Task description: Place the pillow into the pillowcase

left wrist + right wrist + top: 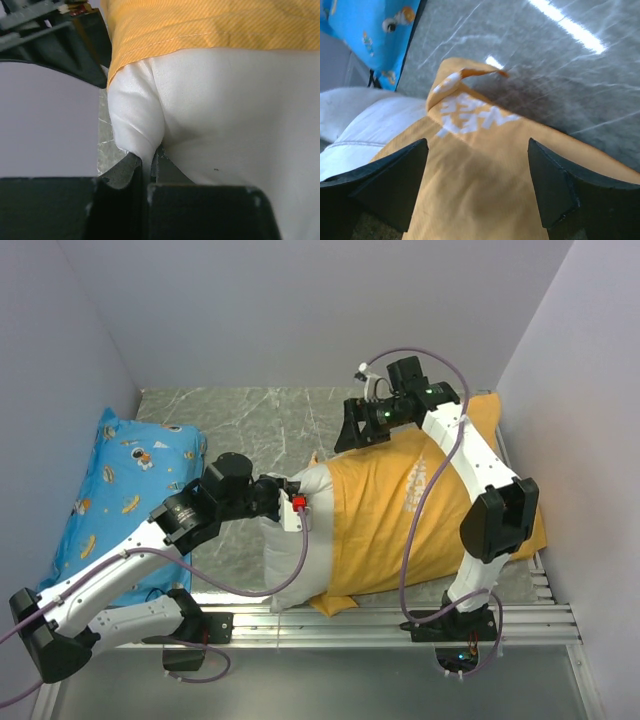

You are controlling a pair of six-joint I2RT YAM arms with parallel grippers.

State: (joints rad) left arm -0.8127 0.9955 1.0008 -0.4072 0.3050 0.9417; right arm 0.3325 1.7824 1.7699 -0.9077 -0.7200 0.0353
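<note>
The pillow (276,550) sits mostly inside the pillowcase (385,525) at the bench's (250,420) right edge. The left gripper (296,502) pinches its soft bare end. The right gripper (362,430) gapes over the pillowcase's far corner, where the limp hem is probably the place to grab.

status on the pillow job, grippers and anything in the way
Left gripper shut on puffy white stuffed pillow. Right gripper open over orange fabric pillowcase. Pillow partly inside, left end out. Blue cartoon-print pillow off left, apart.
</note>
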